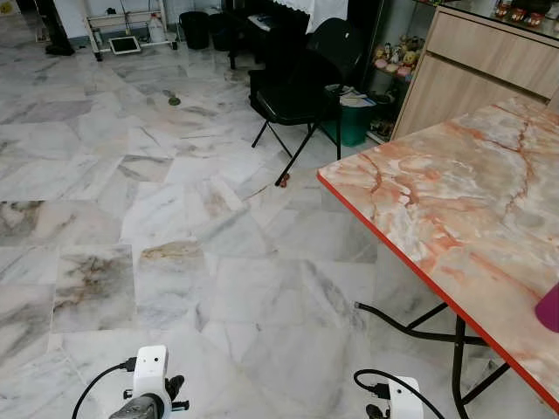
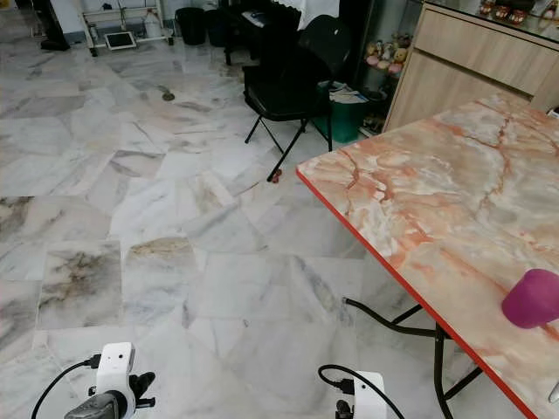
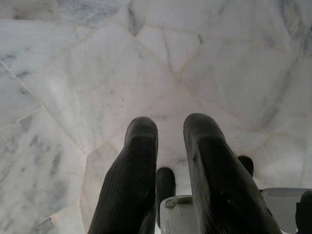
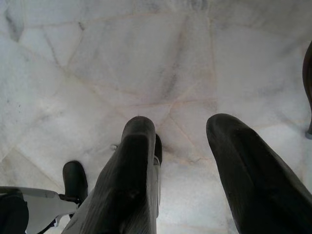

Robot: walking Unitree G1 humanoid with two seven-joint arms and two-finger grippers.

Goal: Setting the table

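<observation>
While both hang: left end effector (image 3: 170, 141) and right end effector (image 4: 183, 141) released, over floor (image 1: 175, 262).
Cup (image 2: 533, 298): near counter (image 2: 437, 201) red edge, well apart from both.

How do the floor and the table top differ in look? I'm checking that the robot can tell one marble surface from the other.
The floor is pale grey-white marble laid in odd-shaped slabs with visible joints; the table top is one unbroken sheet of orange-pink marbling with reddish veins. The table top has a red edge strip; the floor has none. The table top carries a purple cup; the floor carries a black chair. Both are glossy and veined.
</observation>
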